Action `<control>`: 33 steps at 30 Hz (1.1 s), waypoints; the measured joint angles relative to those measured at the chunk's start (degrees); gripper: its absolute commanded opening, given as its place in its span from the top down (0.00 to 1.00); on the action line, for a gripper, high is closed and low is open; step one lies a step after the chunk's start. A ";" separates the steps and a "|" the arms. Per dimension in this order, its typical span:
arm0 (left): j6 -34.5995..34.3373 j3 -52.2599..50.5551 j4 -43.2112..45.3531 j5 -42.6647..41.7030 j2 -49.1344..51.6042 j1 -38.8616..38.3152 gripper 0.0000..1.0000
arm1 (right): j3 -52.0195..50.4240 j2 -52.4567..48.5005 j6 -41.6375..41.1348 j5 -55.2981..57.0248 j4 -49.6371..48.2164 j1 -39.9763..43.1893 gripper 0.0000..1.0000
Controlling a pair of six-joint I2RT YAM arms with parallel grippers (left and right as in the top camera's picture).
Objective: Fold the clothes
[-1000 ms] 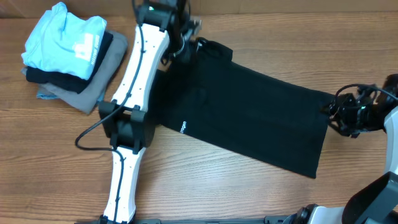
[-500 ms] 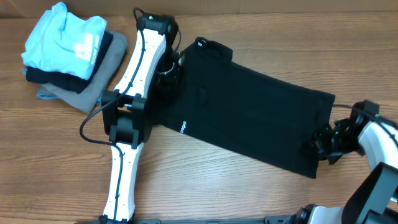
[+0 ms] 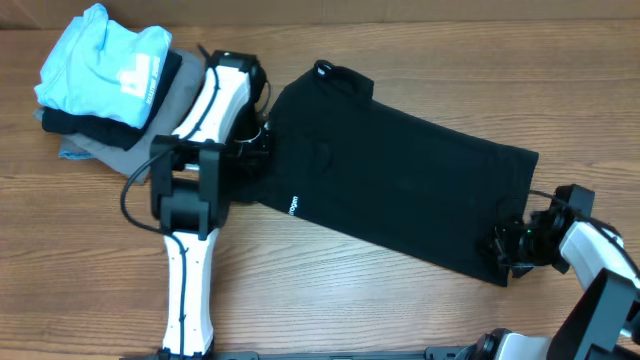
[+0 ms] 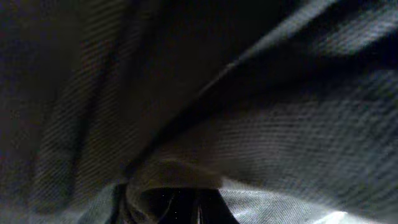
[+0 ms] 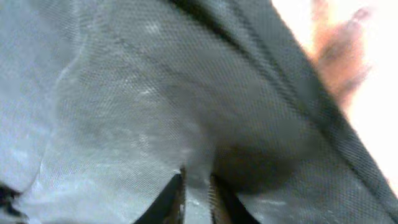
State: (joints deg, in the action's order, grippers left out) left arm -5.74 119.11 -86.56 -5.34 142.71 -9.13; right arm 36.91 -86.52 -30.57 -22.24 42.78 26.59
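The clothes, a black polo shirt (image 3: pixel 400 190), lie flat and slanted across the wooden table (image 3: pixel 350 300), collar at the top left and hem at the right. A small white logo (image 3: pixel 294 205) shows near its left edge. My left gripper (image 3: pixel 252 155) sits low at the shirt's left edge by the sleeve. In the left wrist view black fabric (image 4: pixel 280 124) bunches over the left gripper (image 4: pixel 193 208), which is shut on it. My right gripper (image 3: pixel 503 247) is at the lower right hem corner. In the right wrist view the right gripper (image 5: pixel 198 193) pinches a ridge of the cloth (image 5: pixel 124 93).
A pile of folded garments sits at the back left: a light blue shirt (image 3: pixel 105 60) on top, a dark one under it, a grey garment (image 3: pixel 150 130) at the bottom, close beside my left arm. Bare wood (image 5: pixel 373 62) shows past the hem.
My left gripper came down from the collar to the shirt's left edge and shut on the cloth. My right gripper moved from the right edge to the lower hem corner and closed on it.
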 measured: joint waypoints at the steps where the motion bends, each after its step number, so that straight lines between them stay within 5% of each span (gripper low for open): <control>1: -0.92 -1.70 1.25 -0.52 -0.90 0.31 0.95 | -0.24 0.17 -0.52 0.13 -0.09 0.00 0.84; 18: -6.40 -17.84 -1.36 -0.55 -6.54 5.79 0.96 | 0.33 0.15 -2.38 4.44 12.87 -0.07 0.83; 27: -6.40 -21.16 -1.70 5.18 -13.73 6.29 0.93 | 7.54 2.56 2.47 8.09 18.43 -0.04 0.61; 30: -6.32 -21.14 -1.53 4.94 -19.39 6.40 0.80 | 13.84 2.75 4.79 8.04 21.38 -0.07 0.55; 33: -5.03 -20.33 0.72 2.10 -24.26 6.51 0.48 | 19.71 2.80 7.32 6.95 22.38 -0.04 0.51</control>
State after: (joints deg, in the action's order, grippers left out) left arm -10.76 98.78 -85.84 -3.25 118.45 -2.61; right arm 56.62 -83.72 -23.24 -15.29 65.17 26.55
